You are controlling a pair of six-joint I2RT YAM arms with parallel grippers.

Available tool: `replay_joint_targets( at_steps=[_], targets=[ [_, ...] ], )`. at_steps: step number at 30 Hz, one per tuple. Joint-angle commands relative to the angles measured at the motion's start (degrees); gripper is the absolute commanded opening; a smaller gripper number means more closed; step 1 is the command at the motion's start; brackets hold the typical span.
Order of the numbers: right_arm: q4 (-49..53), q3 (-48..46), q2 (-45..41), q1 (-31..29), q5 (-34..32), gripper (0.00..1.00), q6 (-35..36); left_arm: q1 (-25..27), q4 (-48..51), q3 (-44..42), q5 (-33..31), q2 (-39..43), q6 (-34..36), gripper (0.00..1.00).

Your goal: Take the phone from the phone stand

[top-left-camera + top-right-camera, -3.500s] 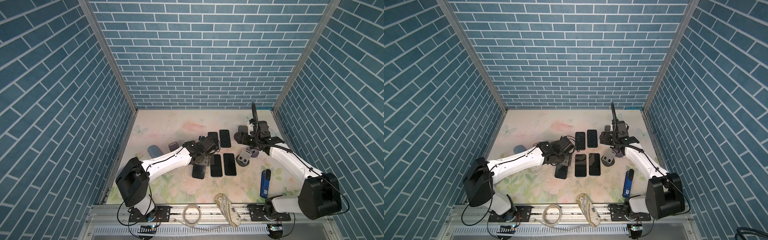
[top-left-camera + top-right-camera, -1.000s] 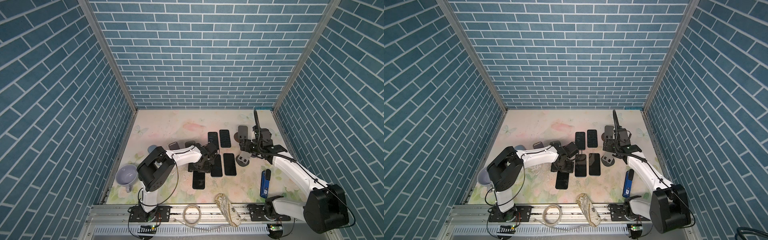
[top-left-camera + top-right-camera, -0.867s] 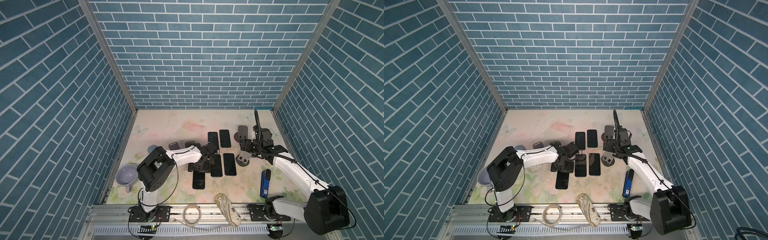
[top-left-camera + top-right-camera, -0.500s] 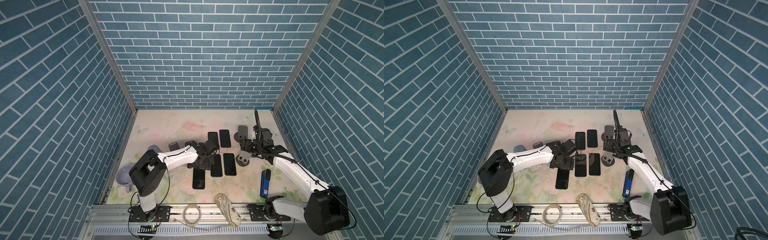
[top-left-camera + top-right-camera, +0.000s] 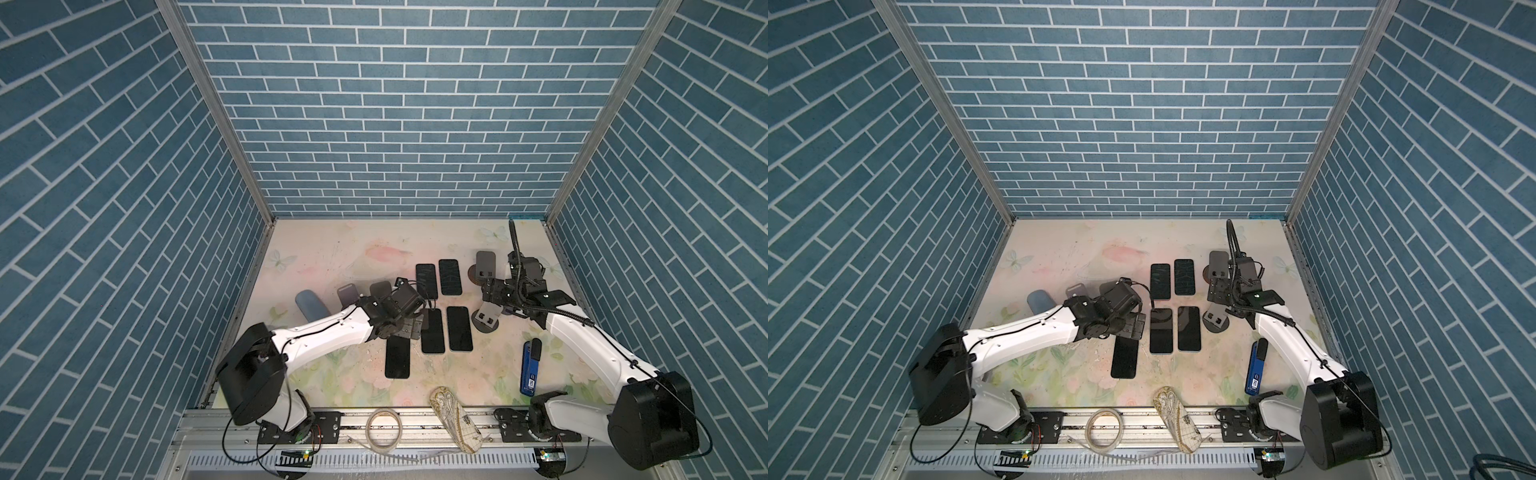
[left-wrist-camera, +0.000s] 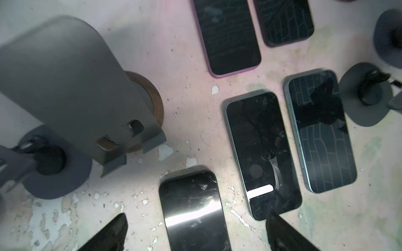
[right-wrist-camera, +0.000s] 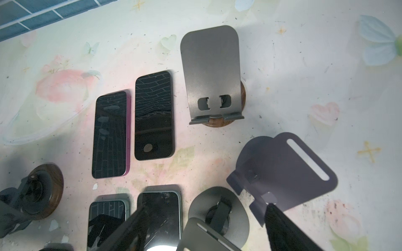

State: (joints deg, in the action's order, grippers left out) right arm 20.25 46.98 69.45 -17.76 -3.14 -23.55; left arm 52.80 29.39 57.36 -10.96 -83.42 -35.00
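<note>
Phone (image 5: 397, 357) lies flat on the desk (image 5: 332, 257), near centre, apart from the phone stand (image 6: 71, 87) to its far-left. Both top views hide its far end under the left gripper (image 6: 196, 215); the left wrist view shows that end between wide-open jaws, with the near end cut off. Bare desk near and left, neighbouring phone (image 5: 432, 336) close on the right; right gripper (image 7: 204, 206) also open, straddling another stand (image 7: 217, 215).

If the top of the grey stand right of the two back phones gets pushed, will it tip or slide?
Likely tips: the stand holds a tall leaning plate over a small wooden base. It looks like stiff bent metal, so it shouldn't flex. Pushed low, it would probably slide.
</note>
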Motion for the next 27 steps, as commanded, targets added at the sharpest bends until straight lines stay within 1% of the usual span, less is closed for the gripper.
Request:
replay_joint_targets(
  at_steps=[1,3,7,9,10,12,14,16,20,23,25,27],
  targets=[
    [1.4,1.9,-1.9,-0.3,-5.5,0.86,0.9,0.2,-4.7,-2.9,-7.0,6.1,2.7,1.0],
    [2.0,2.0,-2.5,-0.3,-10.0,0.87,0.5,0.1,-4.9,-4.5,-11.2,9.7,3.3,1.0],
    [5.1,2.5,-2.8,0.1,-22.0,0.89,-2.5,0.0,-3.0,-6.4,-20.3,15.4,4.2,1.0],
    [6.4,2.5,-3.6,1.0,-26.3,0.9,-3.9,-0.1,-1.6,-6.9,-25.2,17.6,4.9,1.0],
    [6.9,2.3,-4.1,1.9,-27.7,0.91,-4.5,-0.2,-0.7,-7.3,-28.2,18.7,5.1,1.0],
    [6.5,1.4,-5.2,3.8,-29.8,0.92,-4.7,-1.6,0.9,-8.2,-31.9,21.1,4.9,1.0],
    [7.4,1.1,-6.2,5.8,-32.2,0.93,-5.3,-4.5,1.2,-10.0,-32.3,23.9,5.5,1.0],
    [8.6,0.7,-7.2,7.8,-35.4,0.98,-6.2,-8.0,1.7,-12.0,-32.6,27.4,5.7,1.0],
    [7.9,-1.8,-9.7,12.0,-39.5,0.99,-6.6,-16.0,2.6,-16.0,-33.9,33.8,6.3,1.0],
    [3.4,-5.7,-12.7,15.2,-39.8,0.99,-5.8,-22.3,2.7,-19.4,-34.3,37.8,6.3,1.0],
    [-1.4,-9.1,-14.6,17.2,-39.1,0.99,-4.7,-26.3,2.0,-21.3,-34.2,39.7,6.9,1.0],
    [-6.3,-12.0,-15.4,18.5,-38.7,0.99,-3.3,-29.3,0.3,-23.0,-34.1,41.1,8.2,1.0]
  ],
)
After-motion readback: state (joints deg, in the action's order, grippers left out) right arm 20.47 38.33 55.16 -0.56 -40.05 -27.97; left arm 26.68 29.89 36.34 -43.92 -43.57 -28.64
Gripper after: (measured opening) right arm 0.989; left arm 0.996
